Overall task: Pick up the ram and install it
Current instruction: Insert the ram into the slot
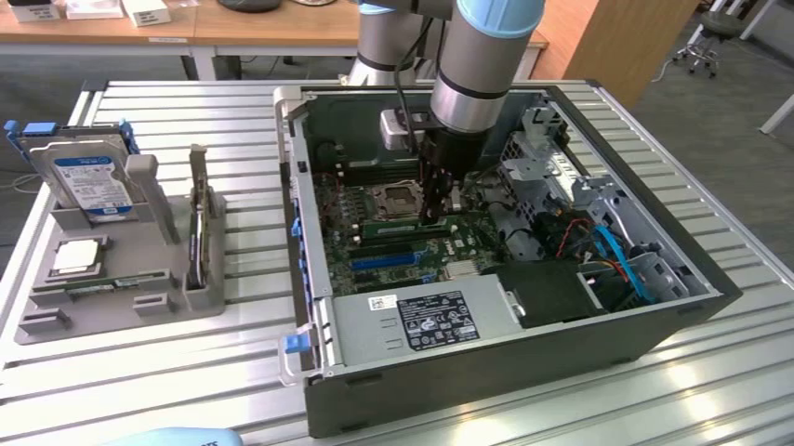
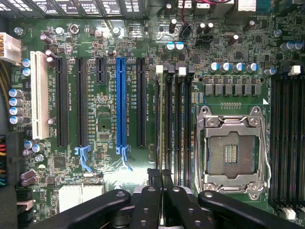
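Ram: one green stick in the tray, exterior view.
Wrist view: pincer pressed together beside one socket.

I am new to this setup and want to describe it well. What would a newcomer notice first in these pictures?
The arm reaches down into the open case, its shut gripper above the memory slots beside the empty socket. A bright blue slot stands out on the board. On the exterior view's left, a hard drive stands in a grey holder.
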You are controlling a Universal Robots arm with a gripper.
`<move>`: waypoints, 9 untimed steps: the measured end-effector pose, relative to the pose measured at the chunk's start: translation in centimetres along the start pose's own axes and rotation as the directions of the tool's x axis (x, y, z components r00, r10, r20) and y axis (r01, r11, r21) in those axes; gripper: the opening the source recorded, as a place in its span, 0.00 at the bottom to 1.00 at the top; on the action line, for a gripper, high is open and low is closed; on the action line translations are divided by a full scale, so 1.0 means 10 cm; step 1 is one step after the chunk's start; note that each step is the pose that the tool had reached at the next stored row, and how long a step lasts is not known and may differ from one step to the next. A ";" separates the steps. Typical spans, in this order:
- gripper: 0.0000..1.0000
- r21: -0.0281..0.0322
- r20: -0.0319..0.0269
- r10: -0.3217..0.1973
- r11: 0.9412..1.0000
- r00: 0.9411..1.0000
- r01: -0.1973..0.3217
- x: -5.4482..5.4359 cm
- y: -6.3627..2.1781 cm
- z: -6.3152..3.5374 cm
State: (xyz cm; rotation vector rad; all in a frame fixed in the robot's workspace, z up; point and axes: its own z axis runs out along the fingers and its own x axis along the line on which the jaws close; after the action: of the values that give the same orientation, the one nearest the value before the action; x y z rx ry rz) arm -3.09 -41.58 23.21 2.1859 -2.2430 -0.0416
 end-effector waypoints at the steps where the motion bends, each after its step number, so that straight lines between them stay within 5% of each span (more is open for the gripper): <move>1: 0.12 0.000 0.000 0.000 1.000 1.000 0.000 0.00 0.000 0.001; 9: 0.12 0.000 0.000 0.000 1.000 1.000 0.000 -0.01 0.006 0.004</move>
State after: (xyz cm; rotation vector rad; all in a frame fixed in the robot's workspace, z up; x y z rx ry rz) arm -3.15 -41.43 23.18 2.1860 -2.2428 -0.0414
